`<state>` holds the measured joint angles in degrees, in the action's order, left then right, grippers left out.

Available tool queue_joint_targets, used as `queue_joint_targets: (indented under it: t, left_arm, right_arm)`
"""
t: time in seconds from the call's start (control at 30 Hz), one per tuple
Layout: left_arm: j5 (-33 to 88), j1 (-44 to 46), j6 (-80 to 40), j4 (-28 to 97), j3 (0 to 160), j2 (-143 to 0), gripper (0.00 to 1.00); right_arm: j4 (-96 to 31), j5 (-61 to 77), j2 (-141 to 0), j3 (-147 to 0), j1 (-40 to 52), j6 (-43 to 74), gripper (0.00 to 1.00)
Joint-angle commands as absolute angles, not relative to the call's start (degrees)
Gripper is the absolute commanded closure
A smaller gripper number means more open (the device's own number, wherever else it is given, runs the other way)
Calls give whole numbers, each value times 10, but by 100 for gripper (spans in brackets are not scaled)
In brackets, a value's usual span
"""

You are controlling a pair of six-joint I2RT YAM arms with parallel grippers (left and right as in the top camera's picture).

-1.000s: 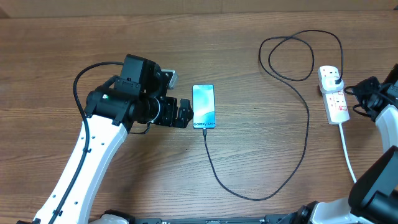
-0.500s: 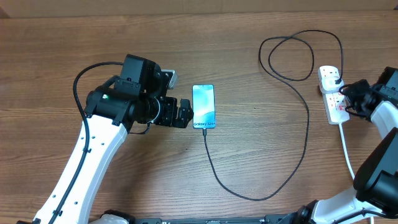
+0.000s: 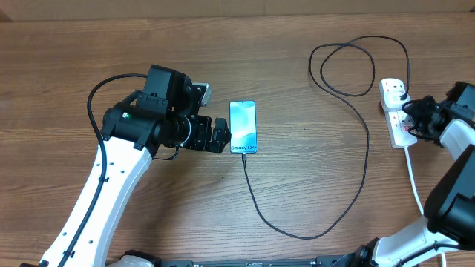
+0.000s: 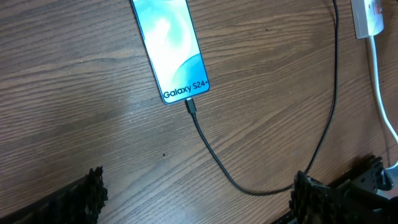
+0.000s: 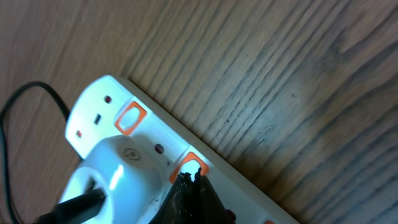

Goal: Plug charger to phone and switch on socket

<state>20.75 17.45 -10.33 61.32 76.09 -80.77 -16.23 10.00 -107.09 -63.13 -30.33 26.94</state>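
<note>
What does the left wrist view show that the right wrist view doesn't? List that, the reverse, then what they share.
Left wrist only: the phone, screen lit, with the charger tip in its port, plus the open left gripper. Right wrist only: the orange switches and the shut right gripper tip at the second one. Both: the socket, the charger cable, the wooden table.

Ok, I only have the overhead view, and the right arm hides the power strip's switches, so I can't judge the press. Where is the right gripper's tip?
Observer: In the right wrist view the right gripper is shut, and its tip meets the second orange-framed switch from the end of the power strip. I cannot tell whether it is pressed.
Operator: Is the charger really in the phone?
Observer: In the left wrist view the connector tip sits in the phone, just below the Galaxy S24+ lettering.
</note>
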Motion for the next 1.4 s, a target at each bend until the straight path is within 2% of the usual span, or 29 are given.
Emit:
queue_joint_targets:
  t: [0.0,0.9,1.37]
  left_arm:
    - [205,176,-105,615,762,-805,0]
    - [204,176,-105,615,762,-805,0]
    - [203,176,-105,615,762,-805,0]
  right_arm:
    - [-148,112,-1075,-646,-300,266,96]
    - [-116,130,-1112,-646,-278,254,96]
    - [-143,166,-1112,-646,-272,251,96]
